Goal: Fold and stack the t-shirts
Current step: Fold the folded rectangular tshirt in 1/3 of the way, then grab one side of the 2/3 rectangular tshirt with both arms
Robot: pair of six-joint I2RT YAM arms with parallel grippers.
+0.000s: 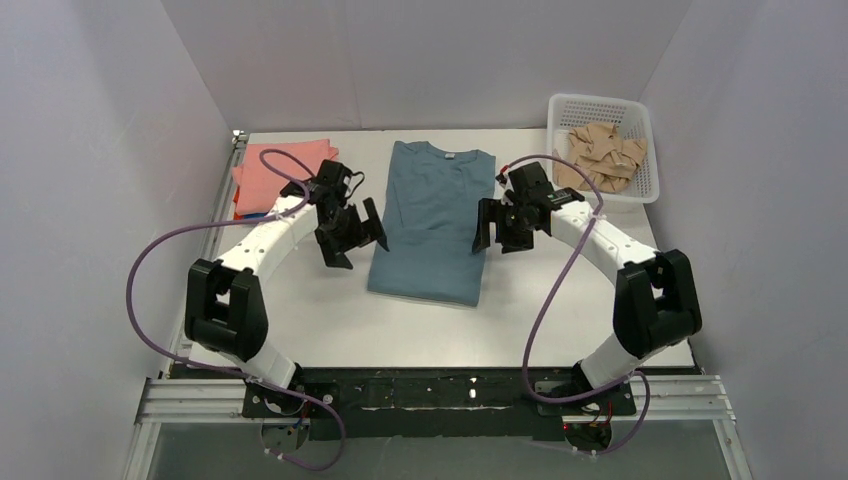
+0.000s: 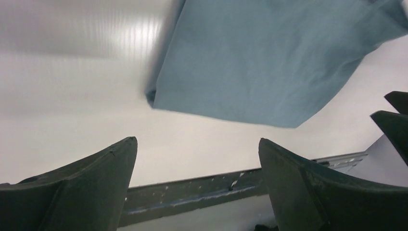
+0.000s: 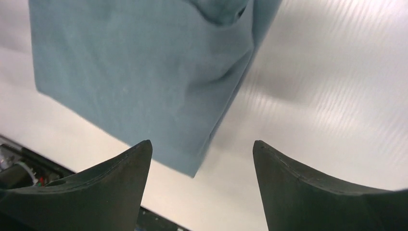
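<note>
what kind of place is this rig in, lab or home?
Likely a lab test cell: plain white walls box in a white table, both arms are mounted on a metal frame, and a grey-blue t-shirt lies staged between them.

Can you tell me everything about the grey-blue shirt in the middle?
The grey-blue shirt is soft, cotton-looking cloth, folded into a long rectangle with its sleeves tucked in. Its round collar, with a small pale label inside, points to the far end. It lies flat on the white table, slightly wrinkled. The left pincer and right pincer hang open at its sides; neither holds it.
</note>
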